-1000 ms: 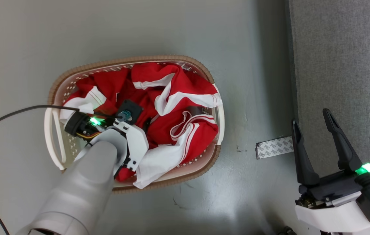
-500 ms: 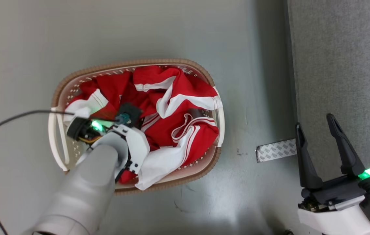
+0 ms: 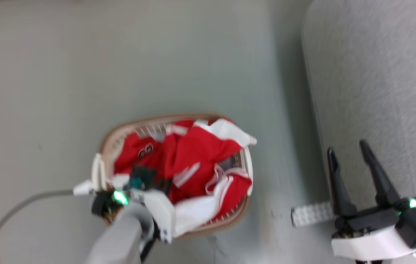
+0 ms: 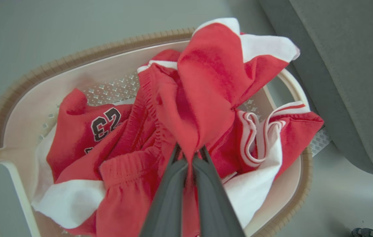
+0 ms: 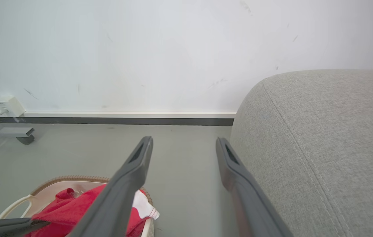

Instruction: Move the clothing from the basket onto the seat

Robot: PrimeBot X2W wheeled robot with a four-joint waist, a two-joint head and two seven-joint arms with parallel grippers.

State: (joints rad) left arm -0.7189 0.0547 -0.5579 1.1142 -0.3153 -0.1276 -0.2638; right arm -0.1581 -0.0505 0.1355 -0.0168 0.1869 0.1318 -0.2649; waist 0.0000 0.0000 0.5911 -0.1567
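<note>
red sportswear (image 4: 203, 82) with white panels sits heaped in the oval laundry basket (image 4: 74, 59), and one piece carries a dark number print. the left gripper (image 4: 189, 149) is over the middle of the basket. its two dark fingers (image 4: 170, 197) are pinched tight on a fold of the red fabric, which stands in a peak above the pile. the grey sofa (image 3: 376, 73) is just beside the basket, across a narrow strip of floor (image 3: 120, 55). the right gripper (image 3: 346, 146) hangs on the sofa side of the basket, fingers spread with nothing between them. a patterned strip of tape (image 3: 309, 214) lies on the floor between basket and sofa.
</note>
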